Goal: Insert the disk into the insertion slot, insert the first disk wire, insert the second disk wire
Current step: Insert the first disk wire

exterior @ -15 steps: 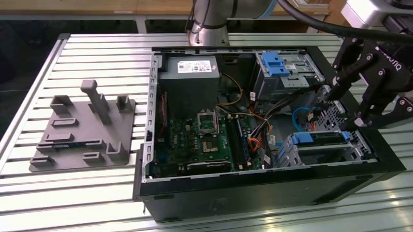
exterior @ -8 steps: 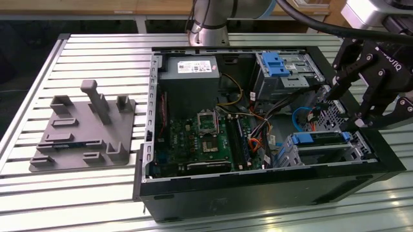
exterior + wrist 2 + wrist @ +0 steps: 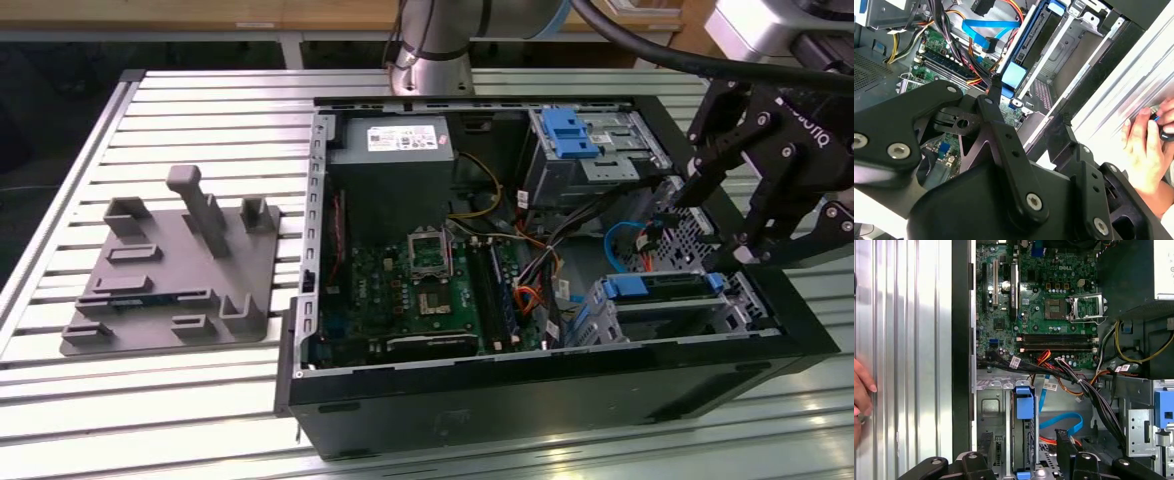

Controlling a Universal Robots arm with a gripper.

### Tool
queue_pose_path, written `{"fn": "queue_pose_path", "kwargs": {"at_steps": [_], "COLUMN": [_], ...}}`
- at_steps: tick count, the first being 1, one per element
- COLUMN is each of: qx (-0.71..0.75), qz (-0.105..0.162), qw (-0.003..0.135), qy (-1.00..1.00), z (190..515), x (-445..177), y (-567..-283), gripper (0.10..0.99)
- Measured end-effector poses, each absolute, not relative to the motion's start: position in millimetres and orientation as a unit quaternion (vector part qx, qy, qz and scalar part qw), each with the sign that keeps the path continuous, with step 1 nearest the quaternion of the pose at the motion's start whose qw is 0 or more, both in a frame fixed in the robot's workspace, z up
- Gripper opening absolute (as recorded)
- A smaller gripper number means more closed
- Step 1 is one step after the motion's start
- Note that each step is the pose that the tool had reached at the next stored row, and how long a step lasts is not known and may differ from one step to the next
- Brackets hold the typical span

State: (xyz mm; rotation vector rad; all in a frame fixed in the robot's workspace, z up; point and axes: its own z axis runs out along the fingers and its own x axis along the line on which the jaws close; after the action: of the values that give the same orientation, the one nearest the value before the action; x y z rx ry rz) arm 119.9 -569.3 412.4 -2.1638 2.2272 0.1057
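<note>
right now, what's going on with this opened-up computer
A robot arm's gripper hovers open and empty over the open computer case. Below it the disk, in its blue caddy, sits in the insertion slot. A blue cable lies loose close by. A person's hand is over the table, outside the case.

Grey fixture block (image 3: 160, 300) sits beside open computer case (image 3: 534, 392).

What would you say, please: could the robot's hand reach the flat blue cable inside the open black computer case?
Probably yes: the open hand hovers over the black computer case, and the flat blue cable lies uncovered nearby.
</note>
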Motion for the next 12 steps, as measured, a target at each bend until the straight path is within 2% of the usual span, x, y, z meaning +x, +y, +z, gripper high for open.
{"fn": "queue_pose_path", "kwargs": {"at_steps": [6, 12], "qx": [-0.696, -0.696], "qz": [0.033, -0.003], "qw": [0.016, -0.019], "qy": [0.717, 0.718], "z": [412.1, 412.4], "x": [119.8, 119.8], "y": [-568.7, -556.7], "gripper": [0.616, 0.616]}}
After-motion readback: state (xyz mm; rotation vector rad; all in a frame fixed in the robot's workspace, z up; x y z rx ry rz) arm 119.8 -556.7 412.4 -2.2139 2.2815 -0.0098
